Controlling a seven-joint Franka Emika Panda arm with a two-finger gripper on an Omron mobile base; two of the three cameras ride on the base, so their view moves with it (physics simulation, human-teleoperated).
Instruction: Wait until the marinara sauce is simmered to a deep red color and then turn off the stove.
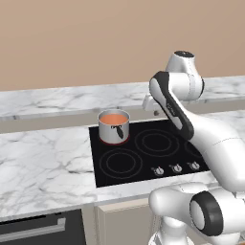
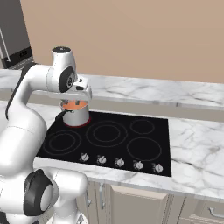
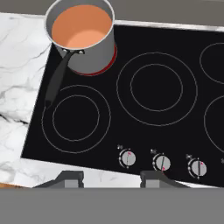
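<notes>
The marinara sauce point(image 3: 81, 26) is a smooth, pale orange-red disc in a small steel saucepan point(image 3: 94, 57) on the back-left burner of the stove point(image 3: 131, 127), a black glass cooktop. A red glow rings the pan's base. The pan's black handle point(image 3: 57, 81) points toward the front-left burner. My gripper point(image 3: 109, 179) hangs above the stove's front edge, open with nothing between its fingertips point(image 3: 65, 178). Just ahead of it is a row of silver knobs point(image 3: 161, 162). The sauce point(image 1: 114, 118) also shows orange from the left base view.
Marble counter point(image 1: 43, 162) flanks the stove on both sides, with a raised marble ledge point(image 2: 175, 94) behind it. An oven front with a silver bar handle point(image 1: 33, 229) sits below on the left. A dark appliance point(image 2: 13, 35) stands at the far left.
</notes>
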